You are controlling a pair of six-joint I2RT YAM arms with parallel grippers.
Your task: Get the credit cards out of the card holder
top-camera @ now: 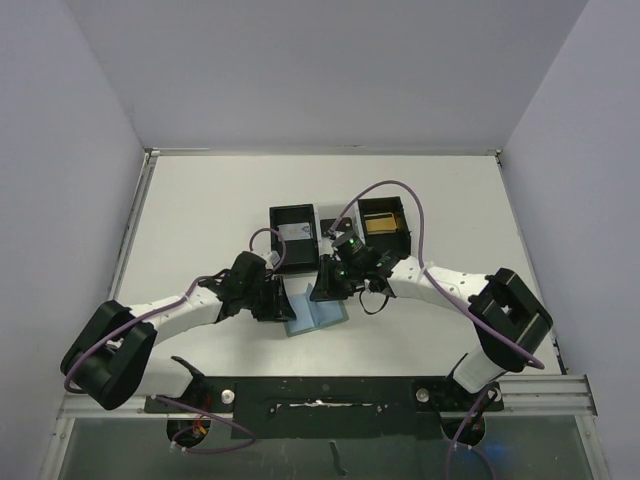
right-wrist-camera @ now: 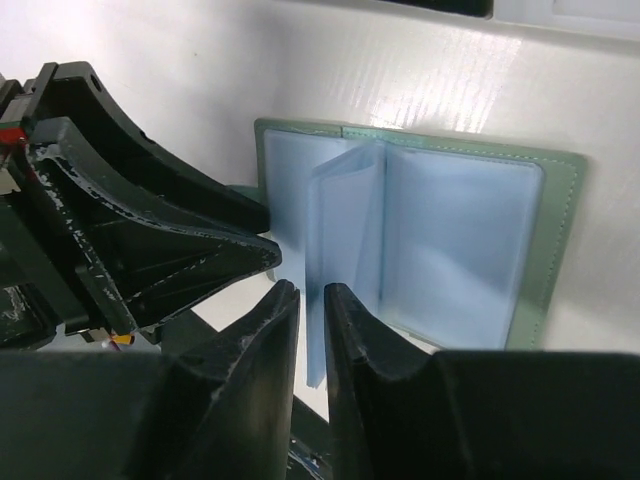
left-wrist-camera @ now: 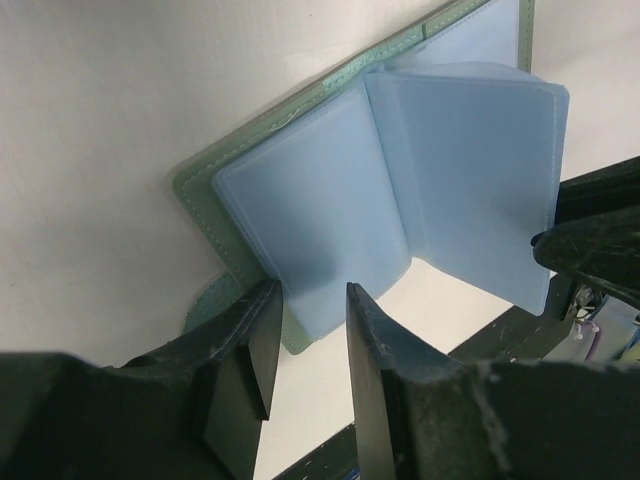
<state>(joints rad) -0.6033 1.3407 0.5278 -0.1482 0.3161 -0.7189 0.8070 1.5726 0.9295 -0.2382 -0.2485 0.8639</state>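
Between both arms on the surface (top-camera: 200,220), the card holder (top-camera: 315,316) is lying open, spine running roughly twelve-to-six. The left hand (left-wrist-camera: 308,305) is straddling its edge, parted. The right hand (right-wrist-camera: 312,296) is sitting nearly closed around an upright sleeve (right-wrist-camera: 345,200), grip unclear.

Even, diffuse white light falls from overhead in the top view, so the table (top-camera: 200,200) looks bright and almost washed out, with only short, soft shadows under the arms. Its straight edges bow slightly near the frame's borders. In the left wrist view the card holder (left-wrist-camera: 300,200) is fairly sharp, while the left gripper (left-wrist-camera: 310,300) is a dark, unfocused mass up close. In the right wrist view, glare streaks the table, and the right gripper (right-wrist-camera: 310,295) is near-black and soft.
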